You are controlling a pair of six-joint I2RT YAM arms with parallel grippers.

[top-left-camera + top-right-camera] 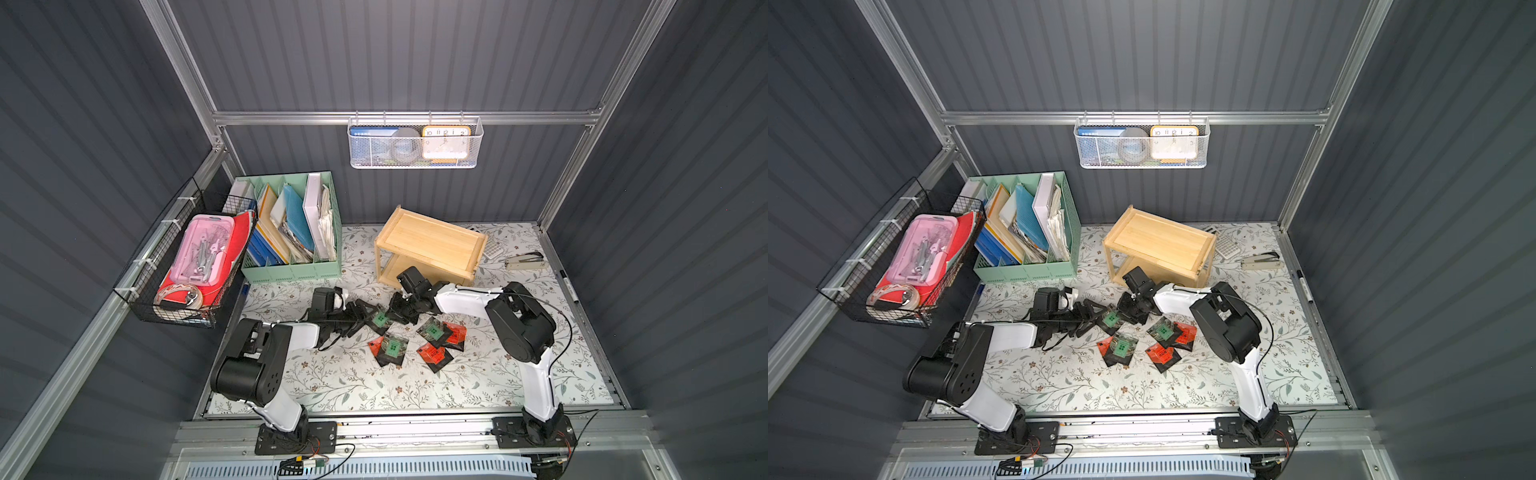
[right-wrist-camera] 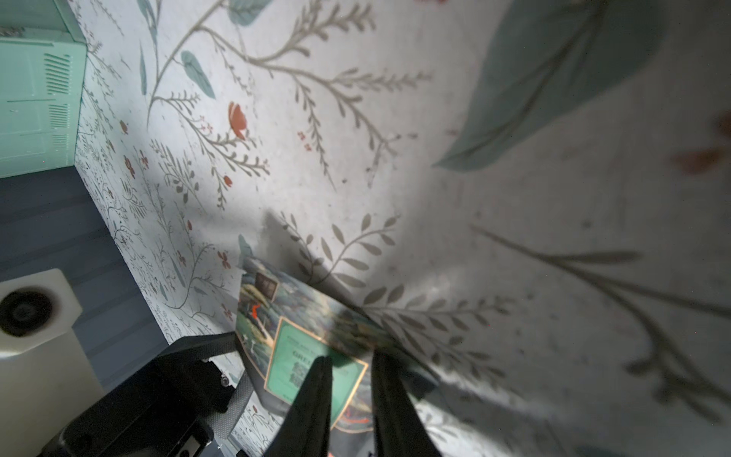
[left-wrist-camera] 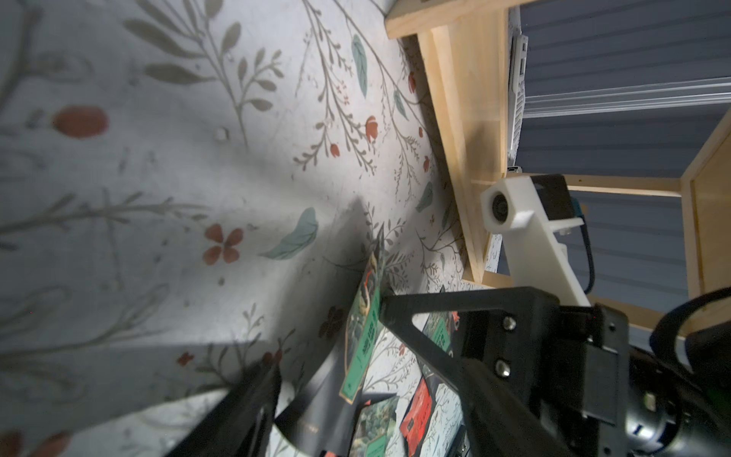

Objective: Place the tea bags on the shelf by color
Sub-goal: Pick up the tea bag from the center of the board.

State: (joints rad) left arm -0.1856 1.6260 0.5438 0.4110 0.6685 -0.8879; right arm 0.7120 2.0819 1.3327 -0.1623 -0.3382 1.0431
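Green-labelled tea bag [image 2: 312, 356] could be dropped if the pinch of the right gripper [image 1: 397, 312] is released before the spread jaws of the left gripper [image 1: 366, 318] are closed on it. It is held on edge at the right gripper's tips, between the left gripper's jaws. Other tea bags [image 1: 432, 331] are scattered on the worktop [image 1: 332, 386] just beside both grippers; the shelf [image 1: 432, 239] is set beyond them.

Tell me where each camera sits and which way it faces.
Top views: high over the front, facing down and back across the mat; left arm and right arm show whole.
Right wrist: on the right arm, facing the mat; right gripper clamps the green bag.
Left wrist: on the left arm, facing the shelf; both own fingers show.
Shared: both wrist views show that bag; top views nearly match.
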